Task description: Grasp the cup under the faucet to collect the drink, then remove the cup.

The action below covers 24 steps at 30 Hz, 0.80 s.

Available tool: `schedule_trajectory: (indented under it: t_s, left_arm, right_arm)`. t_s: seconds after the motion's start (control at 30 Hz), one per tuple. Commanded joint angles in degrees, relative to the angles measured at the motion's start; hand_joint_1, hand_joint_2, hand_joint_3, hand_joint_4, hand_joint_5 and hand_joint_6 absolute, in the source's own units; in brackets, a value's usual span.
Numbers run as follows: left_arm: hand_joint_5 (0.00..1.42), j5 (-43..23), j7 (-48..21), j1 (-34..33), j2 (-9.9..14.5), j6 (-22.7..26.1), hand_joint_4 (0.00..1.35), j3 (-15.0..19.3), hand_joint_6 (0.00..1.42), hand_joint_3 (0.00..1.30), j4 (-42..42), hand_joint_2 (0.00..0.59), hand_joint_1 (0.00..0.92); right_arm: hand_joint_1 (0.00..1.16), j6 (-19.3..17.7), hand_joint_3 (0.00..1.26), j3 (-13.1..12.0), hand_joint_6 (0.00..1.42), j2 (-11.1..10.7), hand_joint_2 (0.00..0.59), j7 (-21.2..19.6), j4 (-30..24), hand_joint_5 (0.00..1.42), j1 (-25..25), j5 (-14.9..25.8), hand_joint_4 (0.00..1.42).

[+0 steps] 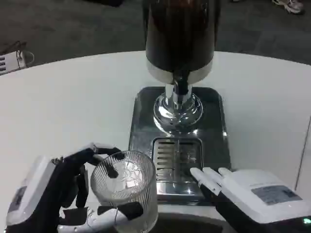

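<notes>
A clear ribbed glass cup (125, 189) is held up in the air at the near left, just left of the drip grate (176, 160). My left hand (63, 196) wraps around it, with fingers on its far side and near side. The dark drink dispenser (180, 34) rises at the centre back on a chrome base (178, 112), and its faucet (181, 86) points down at the front above the tray. My right hand (245, 191) hovers flat and empty at the near right, with its fingertips (201, 175) over the grate's right corner.
A shiny steel drip tray (146, 121) carries the dispenser in the middle of the round white table (73, 107). Dark floor lies beyond the table's far edge. Bare tabletop spreads to the left and right of the tray.
</notes>
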Motion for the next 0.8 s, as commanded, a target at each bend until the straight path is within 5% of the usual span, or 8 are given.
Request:
schedule_trajectory:
  t_s: [0.03, 0.8]
  left_arm:
    - [1.26, -1.28, -0.22, 0.57, -0.26, -0.74, 1.1, 0.75, 1.42, 0.99, -1.71, 0.0, 0.521]
    - [1.26, -1.13, 0.11, 0.73, -0.33, -0.88, 1.1, 0.98, 1.42, 0.99, -1.33, 0.0, 0.521]
  right_arm:
    - [0.53, -1.37, 0.0, -0.41, 0.0, 0.75, 0.476, -0.29, -0.91, 0.0, 0.63, 0.35, 0.0]
    - [0.52, -3.88, 0.0, -1.97, 0.0, 2.56, 0.478, -0.51, -0.91, 0.0, 1.53, 0.61, 0.0]
